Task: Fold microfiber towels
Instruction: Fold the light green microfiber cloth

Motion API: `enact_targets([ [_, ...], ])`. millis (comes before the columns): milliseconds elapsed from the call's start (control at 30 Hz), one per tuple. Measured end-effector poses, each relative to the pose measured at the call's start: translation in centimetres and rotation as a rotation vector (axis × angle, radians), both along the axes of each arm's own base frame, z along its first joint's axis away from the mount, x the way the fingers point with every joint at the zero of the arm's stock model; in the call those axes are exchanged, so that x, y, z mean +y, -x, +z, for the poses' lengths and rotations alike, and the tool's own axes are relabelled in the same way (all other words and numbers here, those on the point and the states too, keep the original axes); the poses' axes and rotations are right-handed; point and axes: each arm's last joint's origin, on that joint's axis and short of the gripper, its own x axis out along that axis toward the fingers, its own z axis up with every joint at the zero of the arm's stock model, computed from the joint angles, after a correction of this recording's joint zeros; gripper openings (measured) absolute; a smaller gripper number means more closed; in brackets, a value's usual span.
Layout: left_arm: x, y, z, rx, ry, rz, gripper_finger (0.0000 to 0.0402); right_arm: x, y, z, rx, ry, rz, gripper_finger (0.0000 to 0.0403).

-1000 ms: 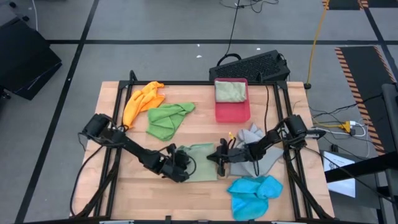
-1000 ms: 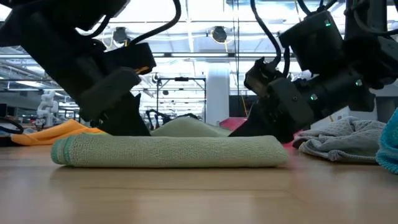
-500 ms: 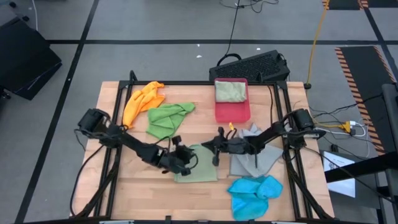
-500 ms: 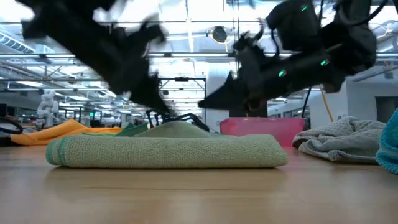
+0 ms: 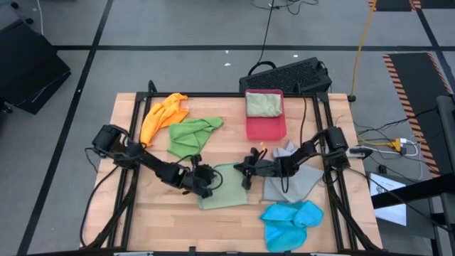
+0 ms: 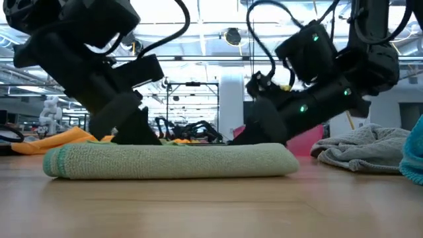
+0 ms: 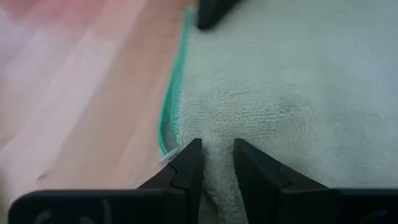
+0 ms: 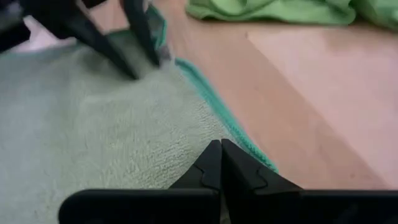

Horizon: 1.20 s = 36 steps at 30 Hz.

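- The blue towel (image 5: 291,222) lies bunched at the table's near edge, not yet folded
- Mid-table, the pale green towel (image 5: 226,187) lies folded flat; the left gripper (image 7: 214,163) pinches a ridge of it near a corner, and the right gripper (image 8: 220,163), clenched with nothing between its fingers, rests at its far edge
- Judged step: tidying this fold; next it needs carrying to the tray
- Grey towel (image 5: 293,171) beside it, then bright green (image 5: 190,136) and orange (image 5: 162,115)
- Farthest, the red tray (image 5: 266,128) holds 1 folded towel
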Motion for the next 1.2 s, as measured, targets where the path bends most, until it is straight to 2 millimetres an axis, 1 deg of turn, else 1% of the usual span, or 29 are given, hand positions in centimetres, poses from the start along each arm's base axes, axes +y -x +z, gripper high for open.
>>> enact_targets([
  [67, -0.1, 0.2, 0.8, -0.002, -0.004, -0.03, 0.0093, 0.3, 0.3, 1.5, -0.045, -0.003, 0.017, 0.0],
  [167, -0.3, 0.3, 2.4, -0.045, 0.019, -0.056, 0.0093, 0.9, 1.4, 4.4, -0.133, -0.003, 0.049, 0.0],
  [200, -0.3, 0.7, 2.9, -0.038, 0.013, -0.066, 0.0093, 1.1, 2.0, 5.3, -0.154, 0.002, 0.064, 0.0],
  [333, -1.2, 1.7, 5.7, -0.109, 0.028, -0.112, 0.0093, 2.1, 5.1, 8.3, -0.222, 0.012, 0.134, 0.0],
  [400, -1.9, 2.4, 6.8, -0.143, 0.037, -0.139, 0.0093, 2.6, 6.9, 9.0, -0.203, 0.002, 0.17, 0.0],
  [533, -3.9, 3.8, 7.7, -0.172, 0.038, -0.195, 0.0093, 3.9, 9.9, 9.1, -0.114, -0.042, 0.203, 0.0],
  [633, -5.6, 4.7, 7.6, -0.181, 0.063, -0.234, 0.0093, 4.7, 11.1, 8.7, -0.036, -0.061, 0.194, 0.0],
  [733, -7.0, 5.3, 7.0, -0.178, 0.095, -0.251, 0.0093, 5.4, 11.8, 8.2, 0.011, -0.081, 0.19, 0.0],
  [800, -7.9, 5.7, 6.5, -0.179, 0.098, -0.27, 0.0093, 5.9, 12.0, 8.1, 0.017, -0.098, 0.202, 0.0],
  [900, -9.4, 5.7, 5.8, -0.186, 0.104, -0.306, 0.0096, 6.4, 12.0, 7.9, 0.01, -0.107, 0.219, 0.0],
  [1000, -10.9, 5.2, 5.2, -0.182, 0.066, -0.334, 0.012, 6.6, 11.9, 7.4, 0.027, -0.098, 0.222, 0.0],
  [1067, -11.7, 4.7, 4.8, -0.173, 0.047, -0.352, 0.0147, 6.6, 11.8, 7.0, 0.04, -0.1, 0.215, 0.0],
  [1200, -12.9, 3.9, 3.5, -0.127, 0.002, -0.372, 0.0209, 6.9, 11.2, 6.4, 0.017, -0.09, 0.226, 0.0001],
])
